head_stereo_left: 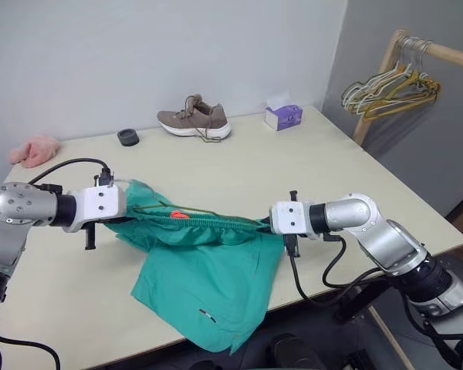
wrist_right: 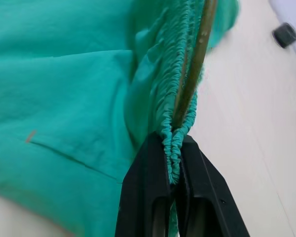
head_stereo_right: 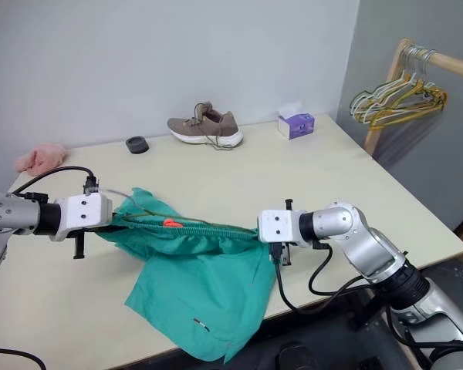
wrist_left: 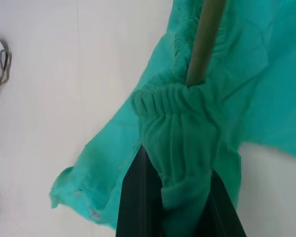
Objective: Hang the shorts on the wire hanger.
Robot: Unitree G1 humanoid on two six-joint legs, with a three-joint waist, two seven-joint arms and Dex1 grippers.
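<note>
In the head views the shorts (head_stereo_left: 204,277) are seen stretched by the waistband above the table (head_stereo_left: 293,166) between the left gripper (head_stereo_left: 127,208) and the right gripper (head_stereo_left: 268,224), legs trailing over the near edge — the hanger (head_stereo_right: 204,224) shows there as a thin line along the band. In the left wrist view the black fingers (wrist_left: 133,197) are clamped on bunched waistband, with the wire entering the fabric; in the right wrist view the jaws are closed on the elastic beside the wire. The threading is judged well advanced — freeing the hook and hanging up remain.
</note>
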